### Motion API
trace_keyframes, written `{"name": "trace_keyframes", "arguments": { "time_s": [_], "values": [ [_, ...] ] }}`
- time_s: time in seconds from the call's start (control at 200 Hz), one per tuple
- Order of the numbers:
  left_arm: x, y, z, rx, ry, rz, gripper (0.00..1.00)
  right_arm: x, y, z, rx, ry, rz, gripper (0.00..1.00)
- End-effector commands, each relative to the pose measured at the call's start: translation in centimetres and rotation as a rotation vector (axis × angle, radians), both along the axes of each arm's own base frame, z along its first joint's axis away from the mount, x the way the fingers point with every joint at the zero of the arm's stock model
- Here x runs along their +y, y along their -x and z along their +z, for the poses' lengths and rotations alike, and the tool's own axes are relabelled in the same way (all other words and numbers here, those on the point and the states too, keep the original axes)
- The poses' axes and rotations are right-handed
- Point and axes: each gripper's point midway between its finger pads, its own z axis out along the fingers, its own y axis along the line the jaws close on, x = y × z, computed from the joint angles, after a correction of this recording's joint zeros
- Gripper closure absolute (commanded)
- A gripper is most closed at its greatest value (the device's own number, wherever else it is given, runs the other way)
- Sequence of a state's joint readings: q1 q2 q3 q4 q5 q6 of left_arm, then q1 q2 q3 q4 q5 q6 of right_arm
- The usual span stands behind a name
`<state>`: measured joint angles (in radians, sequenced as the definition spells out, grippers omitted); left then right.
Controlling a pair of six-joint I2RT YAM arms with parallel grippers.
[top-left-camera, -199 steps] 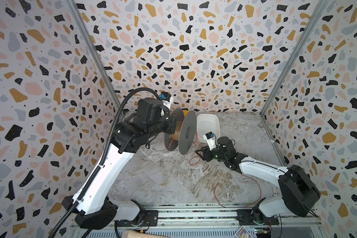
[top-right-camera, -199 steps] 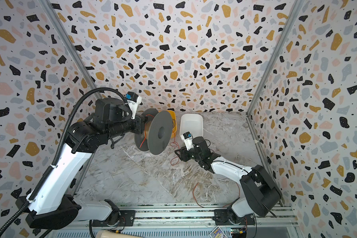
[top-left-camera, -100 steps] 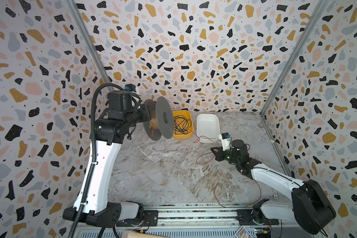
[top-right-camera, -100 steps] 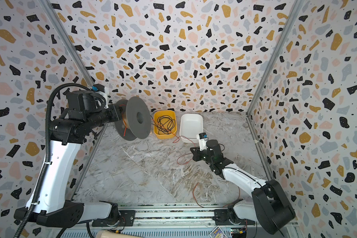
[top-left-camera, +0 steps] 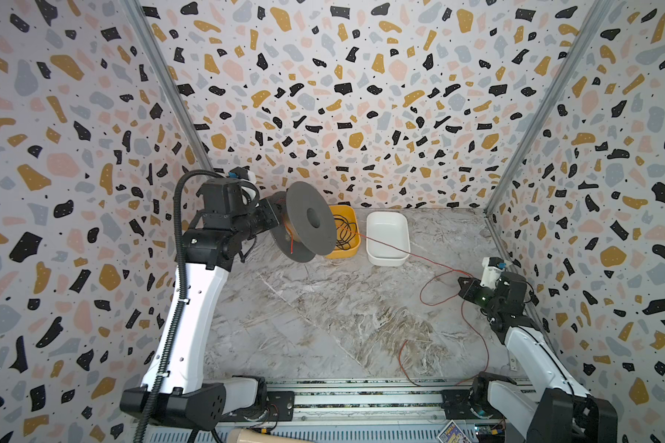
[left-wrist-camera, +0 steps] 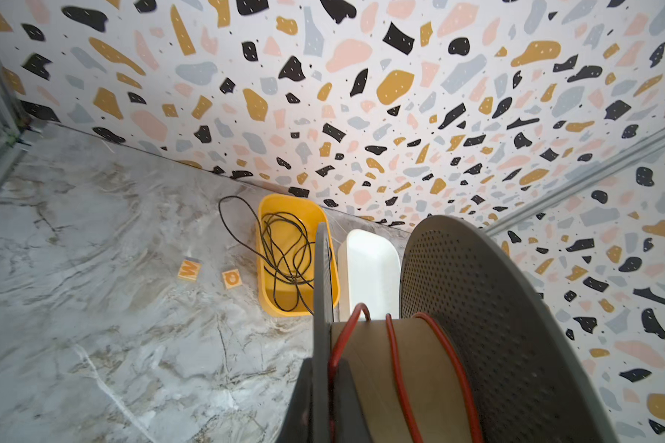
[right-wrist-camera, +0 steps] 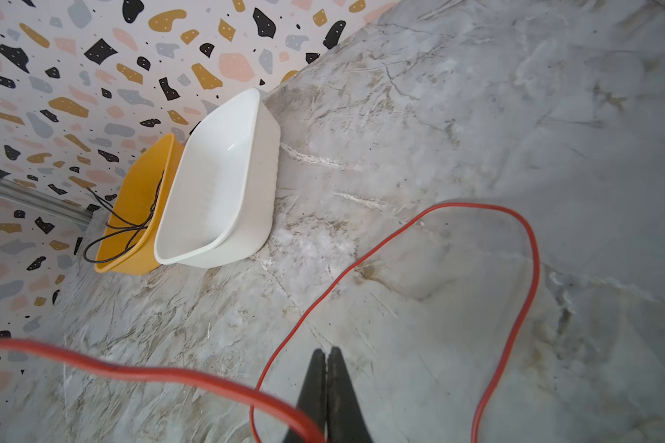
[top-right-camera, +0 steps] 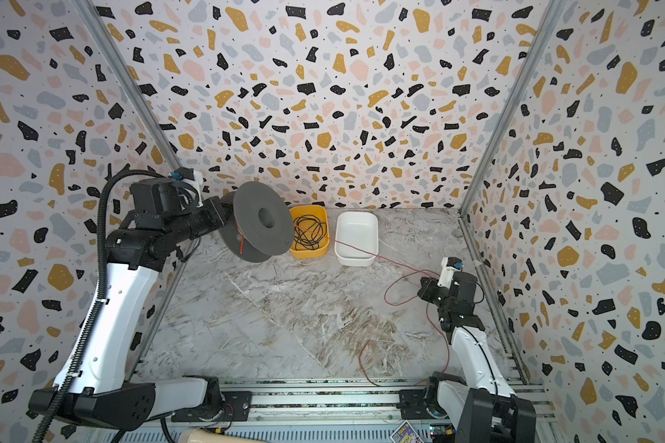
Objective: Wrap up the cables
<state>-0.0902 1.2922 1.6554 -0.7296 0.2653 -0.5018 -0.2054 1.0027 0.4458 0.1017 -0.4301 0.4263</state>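
Observation:
A grey spool (top-left-camera: pixel 311 220) (top-right-camera: pixel 262 218) with a brown core hangs in the air at the back left. My left gripper (top-left-camera: pixel 274 216) (left-wrist-camera: pixel 325 368) is shut on its rear flange. A few turns of the red-orange cable (left-wrist-camera: pixel 394 364) lie on the core. From the spool the cable (top-left-camera: pixel 400 249) (top-right-camera: pixel 361 251) runs straight over both tubs to my right gripper (top-left-camera: pixel 463 284) (top-right-camera: pixel 423 289) near the right wall. In the right wrist view the right gripper (right-wrist-camera: pixel 326 353) is shut, with the cable (right-wrist-camera: pixel 361 264) entering near the base of its jaws. The slack loops on the floor beside it.
A yellow tub (top-left-camera: pixel 352 245) (left-wrist-camera: pixel 262 268) holding a tangled black wire (top-left-camera: pixel 342 234) (left-wrist-camera: pixel 285 249) and a white tub (top-left-camera: pixel 386 226) (right-wrist-camera: pixel 216 180) stand side by side by the back wall. Two small orange letter blocks (left-wrist-camera: pixel 188 269) lie on the marble floor near the yellow tub.
The left arm swung the spool left and up, uncovering the yellow tub. The right gripper shut and moved right toward the wall, drawing the cable out straight from the spool.

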Motion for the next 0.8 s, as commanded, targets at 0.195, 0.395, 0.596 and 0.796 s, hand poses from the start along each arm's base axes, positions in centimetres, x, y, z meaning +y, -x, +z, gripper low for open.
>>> {"name": "trace_keyframes", "arguments": {
  "time_s": [0.195,0.395,0.596,0.796],
  "values": [
    [0.9,0.2,7.3,-0.265,0.046,0.026,1.00,0.0,0.7,-2.7,0.096,-0.071,0.006,0.67],
    [-0.1,1.5,8.3,-0.284,0.082,-0.036,1.00,0.6,0.7,-1.8,0.070,-0.023,0.039,0.33],
    [-0.8,2.5,8.7,-0.287,0.104,-0.079,1.00,4.2,0.1,0.2,-0.003,0.034,0.154,0.23],
    [-1.1,3.4,8.7,-0.289,0.116,-0.093,1.00,11.8,0.1,4.5,-0.209,0.106,0.398,0.20]
  ]
}}
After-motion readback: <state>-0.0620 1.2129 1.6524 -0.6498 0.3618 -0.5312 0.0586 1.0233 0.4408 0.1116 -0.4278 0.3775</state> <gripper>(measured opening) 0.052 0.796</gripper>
